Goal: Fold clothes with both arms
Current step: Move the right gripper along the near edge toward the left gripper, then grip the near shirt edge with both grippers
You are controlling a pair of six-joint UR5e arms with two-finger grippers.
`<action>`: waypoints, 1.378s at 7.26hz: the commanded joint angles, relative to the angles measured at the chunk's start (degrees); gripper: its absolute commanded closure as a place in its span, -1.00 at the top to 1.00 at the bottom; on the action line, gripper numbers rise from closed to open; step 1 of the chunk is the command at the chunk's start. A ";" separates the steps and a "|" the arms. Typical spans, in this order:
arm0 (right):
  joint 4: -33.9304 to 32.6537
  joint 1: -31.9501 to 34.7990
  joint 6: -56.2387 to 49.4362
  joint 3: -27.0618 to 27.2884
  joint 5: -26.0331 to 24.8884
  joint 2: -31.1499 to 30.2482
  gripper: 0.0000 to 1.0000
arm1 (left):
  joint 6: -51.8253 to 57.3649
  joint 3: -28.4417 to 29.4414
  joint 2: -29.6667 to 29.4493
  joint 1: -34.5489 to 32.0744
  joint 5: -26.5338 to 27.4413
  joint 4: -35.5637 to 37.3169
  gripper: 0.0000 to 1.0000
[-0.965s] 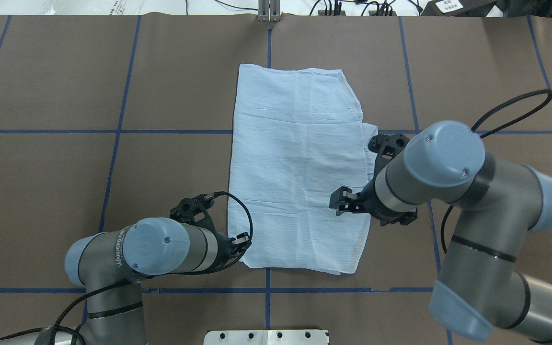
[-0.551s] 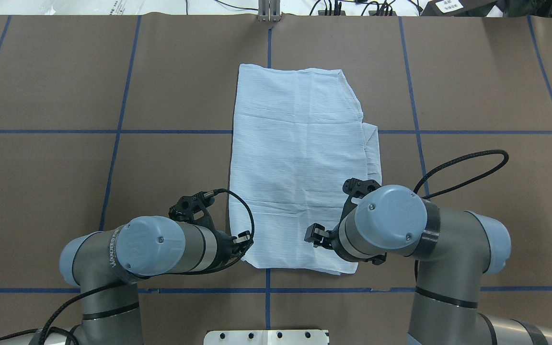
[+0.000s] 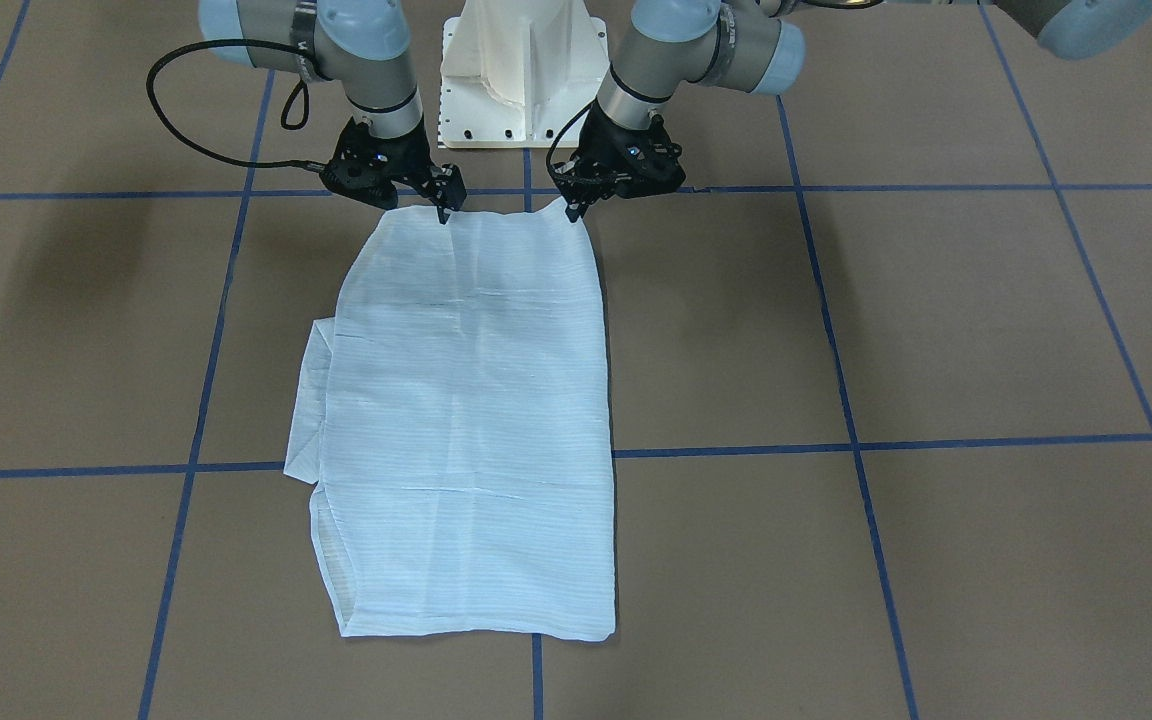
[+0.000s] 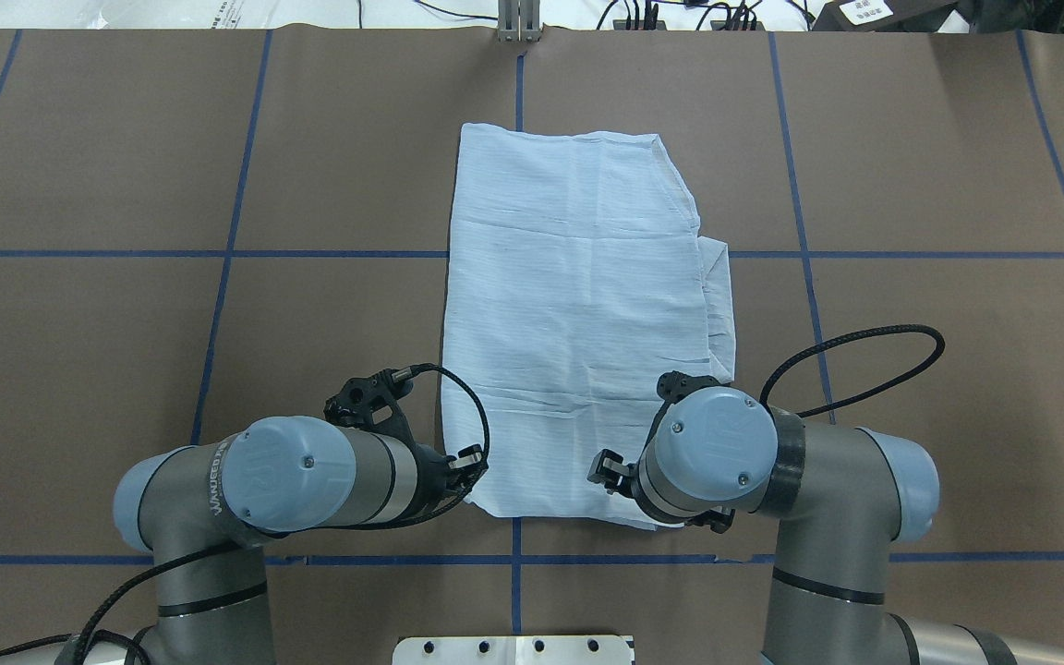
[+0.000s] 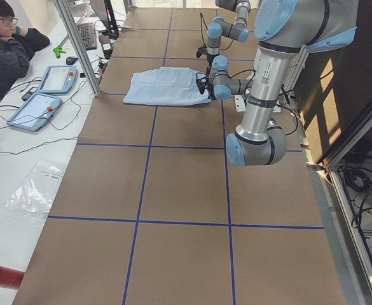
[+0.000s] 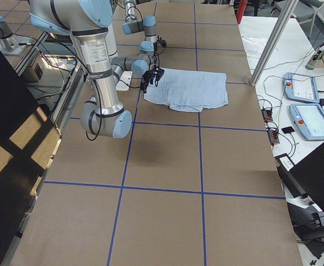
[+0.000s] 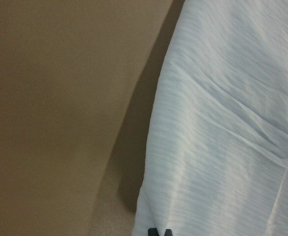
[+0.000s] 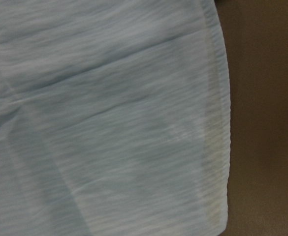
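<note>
- The shirt lies flat in the middle of the tabletop, folded into a long, finely creased panel. A layer peeks out along its right side.
- Your right gripper has come down from that side edge to the near hem in the last second, and its fingers look apart.
- Your left gripper hasn't moved. Its fingertips are nearly together, apparently clamped on the near-left corner.
- With both hem ends now covered, the lengthwise fold looks close.
</note>
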 commanded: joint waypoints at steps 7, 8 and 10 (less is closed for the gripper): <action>6.62 -2.00 0.38 -4.36 -0.03 -0.42 0.99 | 0.26 -0.07 -0.01 0.04 0.09 0.00 -1.00; 6.62 -1.82 0.38 -4.19 -0.03 -0.42 0.94 | 0.26 0.01 -0.01 0.04 0.00 0.00 -1.00; 6.62 -1.12 0.38 -3.66 0.06 -0.51 0.90 | 0.35 0.02 -0.01 0.13 0.00 0.00 -1.00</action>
